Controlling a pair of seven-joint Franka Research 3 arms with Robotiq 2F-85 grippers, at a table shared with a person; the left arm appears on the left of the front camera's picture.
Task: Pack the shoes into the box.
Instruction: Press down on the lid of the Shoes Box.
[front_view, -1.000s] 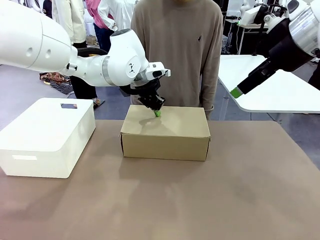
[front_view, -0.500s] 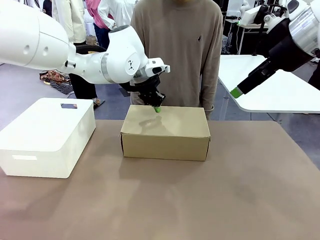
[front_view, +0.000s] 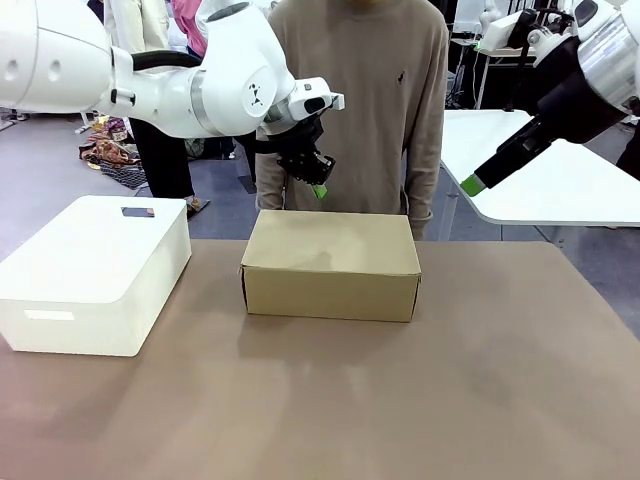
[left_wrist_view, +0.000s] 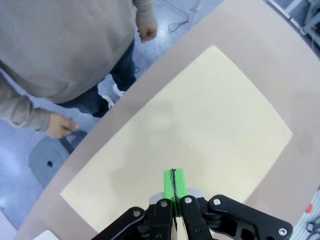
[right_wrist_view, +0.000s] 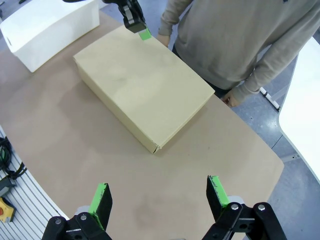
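Note:
The tan cardboard box (front_view: 331, 264) sits closed in the middle of the table, its flap lid lying flat; it is also the box (left_wrist_view: 190, 135) under the left wrist and the box (right_wrist_view: 142, 87) in the right wrist view. The shoes are hidden. My left gripper (front_view: 319, 190) hangs shut and empty a little above the box's far edge, green pads pressed together (left_wrist_view: 173, 182). My right gripper (front_view: 473, 185) is raised high at the right, above the table, open with nothing between its fingers (right_wrist_view: 159, 197).
A white plastic bin (front_view: 95, 270) stands at the table's left. A person (front_view: 360, 90) in a beige sweater stands at the far edge behind the box, hands down at their sides. A white side table (front_view: 545, 170) lies at the far right.
My left gripper has lifted off the box lid and risen almost straight up, staying shut. The right arm has not moved.

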